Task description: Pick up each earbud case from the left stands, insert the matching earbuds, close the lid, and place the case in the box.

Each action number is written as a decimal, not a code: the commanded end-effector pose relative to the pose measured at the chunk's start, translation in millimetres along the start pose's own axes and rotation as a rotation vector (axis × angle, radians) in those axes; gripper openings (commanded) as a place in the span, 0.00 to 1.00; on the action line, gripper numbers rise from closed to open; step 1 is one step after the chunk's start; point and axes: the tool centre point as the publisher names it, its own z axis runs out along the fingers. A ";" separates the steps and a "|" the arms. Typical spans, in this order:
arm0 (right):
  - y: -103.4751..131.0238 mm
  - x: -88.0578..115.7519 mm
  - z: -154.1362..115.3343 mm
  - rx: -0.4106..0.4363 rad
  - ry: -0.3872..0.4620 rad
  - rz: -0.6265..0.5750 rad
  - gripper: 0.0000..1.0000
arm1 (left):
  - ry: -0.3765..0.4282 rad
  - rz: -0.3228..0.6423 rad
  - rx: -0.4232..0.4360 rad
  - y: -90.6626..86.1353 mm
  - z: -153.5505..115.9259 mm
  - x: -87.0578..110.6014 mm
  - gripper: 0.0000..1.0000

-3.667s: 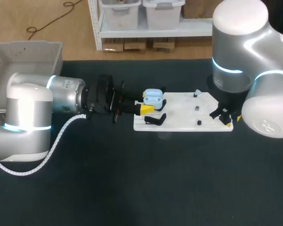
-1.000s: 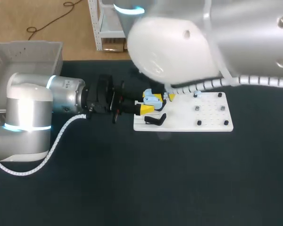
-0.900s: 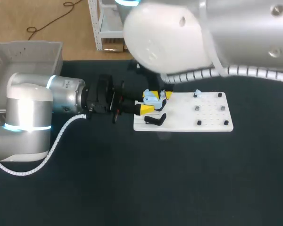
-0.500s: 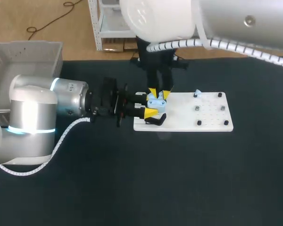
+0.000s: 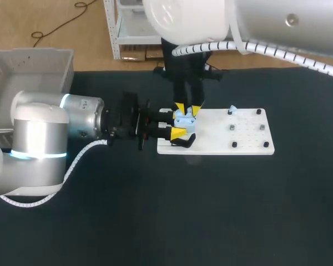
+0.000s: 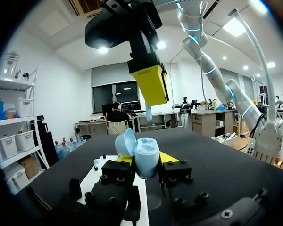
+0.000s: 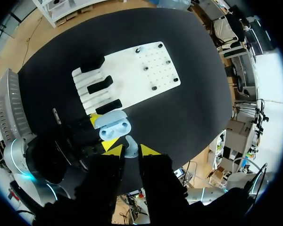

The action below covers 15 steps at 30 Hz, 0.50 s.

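My left gripper point(image 5: 176, 123) is shut on a light blue earbud case point(image 5: 183, 119), held with its lid open over the left end of the white board point(image 5: 244, 139). In the left wrist view the case point(image 6: 145, 157) sits between my yellow tips, lid point(image 6: 124, 141) tipped back. My right gripper point(image 5: 188, 109) points down just above the case, shut on a pale blue earbud point(image 7: 130, 146). That earbud point(image 6: 148, 113) hangs a short way over the case's open wells point(image 7: 114, 128). Another earbud point(image 5: 231, 109) stands on a peg at the board's far side.
Black case stands point(image 7: 100, 84) line the board's left end, one point(image 5: 183, 142) just under the held case. Small pegs point(image 5: 233, 144) dot the board's right half. A grey bin point(image 5: 33, 66) sits at the table's far left. Dark tabletop stretches in front.
My right arm has swung in from the right, bringing the earbud over the open case. The left arm nudged slightly to the right, still gripping the case.
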 end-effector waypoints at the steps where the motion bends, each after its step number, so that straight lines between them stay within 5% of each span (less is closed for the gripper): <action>1: -1.2 1.7 0.4 -0.006 0.008 0.017 0.00 | 0.000 0.002 -0.006 -1.7 0.0 -0.2 0.00; 15: 3.3 7.5 4.3 0.004 0.041 0.101 0.00 | 0.010 -0.037 -0.004 -3.2 2.0 1.1 0.00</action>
